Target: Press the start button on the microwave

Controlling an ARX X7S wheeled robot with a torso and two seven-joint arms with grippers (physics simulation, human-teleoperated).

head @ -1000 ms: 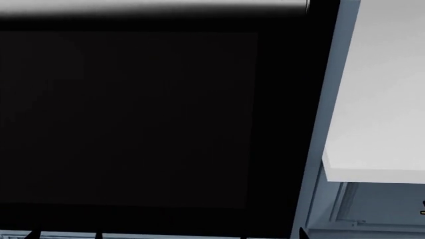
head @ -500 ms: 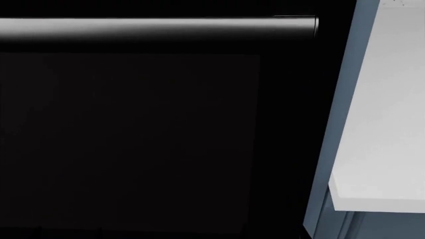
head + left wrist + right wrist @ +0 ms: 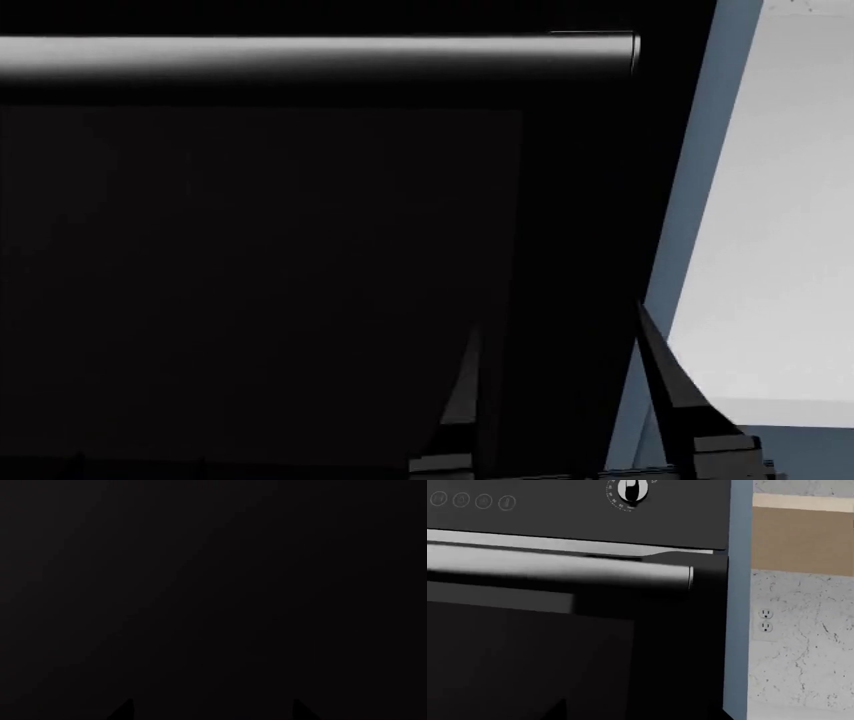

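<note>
A black appliance front fills the head view, with a grey bar handle (image 3: 320, 55) above its dark door (image 3: 254, 280). In the right wrist view the same handle (image 3: 560, 572) sits under a black control strip with a row of round buttons (image 3: 471, 500) and a white knob (image 3: 629, 489). I cannot tell which is the start button. My right gripper (image 3: 561, 400) is open and empty, with its fingers (image 3: 667, 390) raised in front of the door's right edge. My left gripper (image 3: 212, 711) is open, and its view shows only a dark surface.
A blue-grey cabinet side (image 3: 694, 200) borders the appliance on the right. Beyond it lies a white countertop (image 3: 774, 250). The right wrist view shows a speckled wall with a power outlet (image 3: 766, 620) and a tan panel (image 3: 800, 540).
The head view shifted up, so the handle now sits lower in frame. In the last half second my right gripper's open fingers rose into view at the bottom right.
</note>
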